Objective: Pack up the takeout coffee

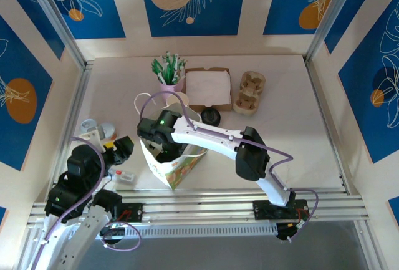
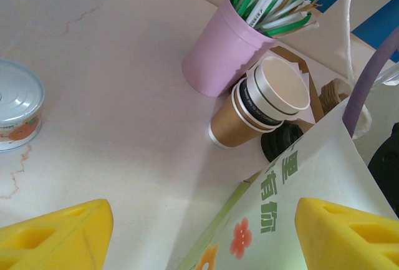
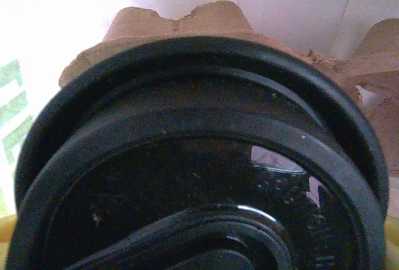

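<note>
left gripper (image 2: 199,237) spread, empty; right gripper (image 1: 163,150) inside paper bag (image 1: 182,167) over takeout coffee (image 3: 199,176), grip unreadable; risk: retract snags bag wall, tips cup

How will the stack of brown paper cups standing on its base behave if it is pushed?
The stack of brown paper cups stands upright on its base, so it would probably slide or tip over. The top cup looks empty, so the stack is likely light and easy to crush. The nested cups may also slide apart.

A staged café booth: leaf-print wall panels (image 1: 187,2), aluminium rails (image 1: 199,211), paper cups (image 2: 249,117).
</note>
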Robot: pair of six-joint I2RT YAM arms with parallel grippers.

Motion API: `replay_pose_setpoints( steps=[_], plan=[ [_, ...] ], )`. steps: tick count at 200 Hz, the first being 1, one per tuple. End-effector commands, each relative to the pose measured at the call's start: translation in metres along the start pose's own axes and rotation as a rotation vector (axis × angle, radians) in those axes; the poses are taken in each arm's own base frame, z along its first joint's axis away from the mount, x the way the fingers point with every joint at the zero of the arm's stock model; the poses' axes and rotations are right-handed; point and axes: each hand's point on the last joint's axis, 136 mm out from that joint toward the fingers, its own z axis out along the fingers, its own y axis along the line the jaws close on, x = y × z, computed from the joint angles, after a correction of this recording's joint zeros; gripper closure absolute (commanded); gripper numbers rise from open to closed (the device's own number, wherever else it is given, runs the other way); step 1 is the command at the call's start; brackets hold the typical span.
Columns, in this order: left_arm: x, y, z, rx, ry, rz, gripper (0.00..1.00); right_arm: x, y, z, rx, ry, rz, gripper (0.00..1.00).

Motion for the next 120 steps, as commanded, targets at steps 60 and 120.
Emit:
replay_pose_setpoints(
  steps=[60,120],
  plan=[
    [0.002,0.002,0.001,-0.016,0.014,0.018,0.24,0.003,-0.011,0.009,0.037,0.047,0.021,0.09],
    [0.002,0.003,0.001,-0.019,0.015,0.018,0.24,0.001,-0.013,0.001,0.040,0.022,0.026,0.02]
  ],
)
